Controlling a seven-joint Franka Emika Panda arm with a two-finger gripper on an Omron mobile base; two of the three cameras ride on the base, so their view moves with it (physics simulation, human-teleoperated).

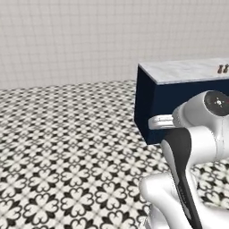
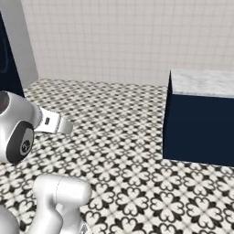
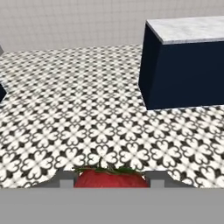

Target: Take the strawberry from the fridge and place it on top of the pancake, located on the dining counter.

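The red strawberry point(image 3: 111, 178) with its green leaves sits between the two grey fingertips at the bottom of the hand view, and my gripper point(image 3: 111, 180) is shut on it. Ahead and to the right stands the dining counter point(image 3: 188, 29), a marble top on a navy blue base, also seen in the left base view point(image 1: 183, 71) and the right base view point(image 2: 203, 82). The arm is folded low in front of the base. The pancake and the fridge are out of view.
Black-and-white patterned floor tiles point(image 1: 67, 147) spread wide between me and the counter. A white tiled wall point(image 2: 114, 36) closes the back. Two small dark objects point(image 1: 222, 69) stand on the counter top. A grey and navy edge point(image 2: 11, 45) rises at the far left.
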